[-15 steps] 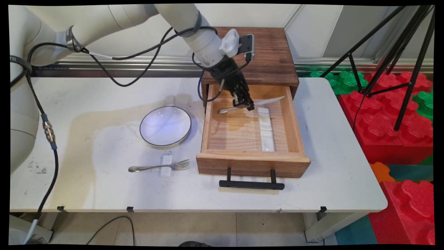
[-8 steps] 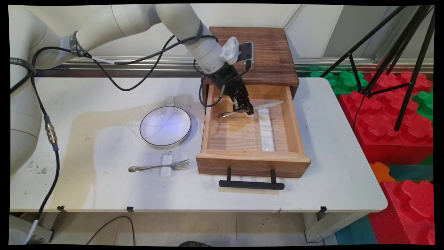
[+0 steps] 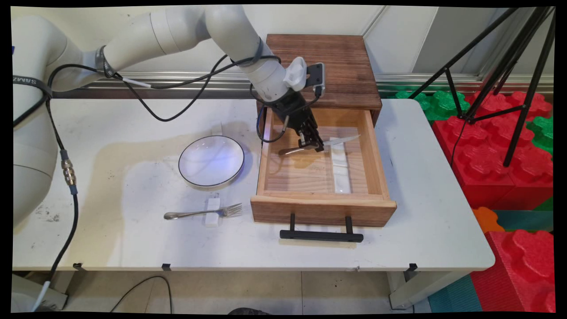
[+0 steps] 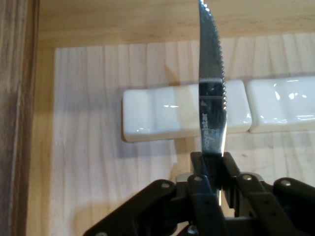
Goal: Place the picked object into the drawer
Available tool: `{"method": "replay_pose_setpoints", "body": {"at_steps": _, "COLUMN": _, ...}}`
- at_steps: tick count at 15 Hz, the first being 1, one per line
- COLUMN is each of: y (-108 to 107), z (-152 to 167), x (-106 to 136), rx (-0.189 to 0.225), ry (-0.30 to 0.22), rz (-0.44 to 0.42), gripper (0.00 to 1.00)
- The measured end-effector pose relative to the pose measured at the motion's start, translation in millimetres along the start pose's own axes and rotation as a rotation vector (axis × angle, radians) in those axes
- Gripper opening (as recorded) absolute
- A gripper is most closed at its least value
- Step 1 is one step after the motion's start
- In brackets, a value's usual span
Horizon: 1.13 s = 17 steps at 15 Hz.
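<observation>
where the black gripper (image 3: 311,145) closes on the knife (image 3: 325,143), its fingers cover the middle of the knife, so in the main view only the handle end poking out to the left and the blade poking out to the right can be seen. in the hand view the gripper (image 4: 212,169) is clamped on the knife (image 4: 211,93), the blade's tip runs off the top edge, and the handle is hidden behind the linkage. the knife is held inside the open wooden drawer (image 3: 321,208), over its far half, lying roughly level; whether it touches the white rests cannot be told. its long axis runs across the drawer, handle toward the left wall and serrated blade pointing right and slightly toward the back, crossing above the far end of the row of white ceramic rests (image 3: 340,165) that lies front to back on the drawer floor. in the hand view the blade crosses one white rest (image 4: 167,115) at right angles. out on the white table (image 3: 133,248), a black-rimmed white plate (image 3: 211,161) sits left of the drawer, and nearer the front a fork (image 3: 201,213) lies across a small white rest (image 3: 212,212), tines pointing right.
</observation>
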Motion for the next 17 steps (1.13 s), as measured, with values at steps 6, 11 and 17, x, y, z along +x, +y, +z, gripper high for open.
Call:
{"method": "replay_pose_setpoints", "body": {"at_steps": 6, "y": -4, "z": 14, "x": -3, "rx": 0.007, "ry": -0.006, "rz": -0.010, "gripper": 0.00}}
{"method": "replay_pose_setpoints", "body": {"at_steps": 11, "y": -5, "z": 23, "x": -4, "rx": 0.004, "ry": -0.014, "rz": -0.012, "gripper": 1.00}}
{"method": "replay_pose_setpoints", "body": {"at_steps": 17, "y": -5, "z": 28, "x": -5, "rx": 0.010, "ry": -0.011, "rz": -0.017, "gripper": 1.00}}
